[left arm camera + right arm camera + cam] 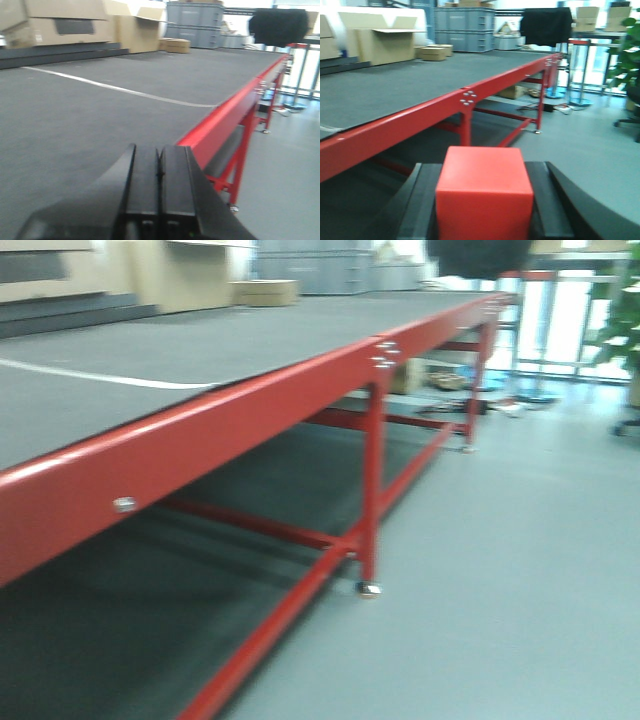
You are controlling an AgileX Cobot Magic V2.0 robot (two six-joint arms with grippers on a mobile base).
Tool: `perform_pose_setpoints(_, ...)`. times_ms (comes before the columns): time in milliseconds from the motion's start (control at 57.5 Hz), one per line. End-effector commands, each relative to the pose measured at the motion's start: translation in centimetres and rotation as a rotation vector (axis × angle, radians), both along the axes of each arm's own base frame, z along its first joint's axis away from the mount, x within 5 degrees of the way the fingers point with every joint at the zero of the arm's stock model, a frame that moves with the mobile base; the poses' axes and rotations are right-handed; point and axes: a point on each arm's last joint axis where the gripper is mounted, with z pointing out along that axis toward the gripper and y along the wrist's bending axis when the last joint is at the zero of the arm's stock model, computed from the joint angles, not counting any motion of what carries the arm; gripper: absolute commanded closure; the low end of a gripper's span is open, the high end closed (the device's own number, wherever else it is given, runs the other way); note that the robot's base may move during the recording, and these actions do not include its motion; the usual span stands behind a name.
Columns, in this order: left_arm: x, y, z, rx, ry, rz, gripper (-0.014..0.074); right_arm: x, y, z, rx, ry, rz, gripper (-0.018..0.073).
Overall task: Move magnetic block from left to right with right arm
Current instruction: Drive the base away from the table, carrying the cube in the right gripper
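The magnetic block (485,192) sits clamped between the fingers (422,200) of my right gripper (485,170), with the red-framed table (395,95) ahead and to the left. My left gripper (160,172) has its fingers pressed together over the grey tabletop.

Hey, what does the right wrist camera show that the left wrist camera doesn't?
Only the right wrist view: the magnetic block clamped in the right gripper, and a leafy plant at the right edge.
Only the left wrist view: the left gripper, shut with nothing in it.
Both: the red-framed table with its dark grey top, plus grey crates, cardboard boxes and a black cloth at the far end.
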Motion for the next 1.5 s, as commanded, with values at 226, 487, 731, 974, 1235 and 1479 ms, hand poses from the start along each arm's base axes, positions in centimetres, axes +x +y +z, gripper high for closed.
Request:
perform_pose_setpoints(226, -0.17, 0.10, 0.57, -0.007, -0.089, 0.010, 0.0722, -0.19, -0.03, 1.72, -0.006, -0.109, -0.005, 0.0319)
perform_pose_setpoints(487, -0.17, 0.10, 0.57, -0.007, -0.089, 0.010, 0.0722, -0.19, -0.03, 1.72, -0.006, -0.109, -0.005, 0.0319)
perform_pose_setpoints(731, -0.17, 0.10, 0.57, -0.007, -0.089, 0.010, 0.0722, -0.19, -0.03, 1.72, -0.006, -0.109, -0.005, 0.0319)
perform_pose_setpoints(974, -0.17, 0.10, 0.57, -0.007, -0.089, 0.010, 0.0722, -0.19, -0.03, 1.72, -0.006, -0.109, -0.005, 0.0319)
perform_pose_setpoints(1235, -0.17, 0.10, 0.57, -0.007, -0.089, 0.010, 0.0722, -0.19, -0.03, 1.72, -0.006, -0.109, -0.005, 0.0319)
perform_pose_setpoints(1479, -0.17, 0.10, 0.57, -0.007, -0.089, 0.010, 0.0722, -0.19, -0.03, 1.72, -0.006, -0.109, -0.005, 0.0319)
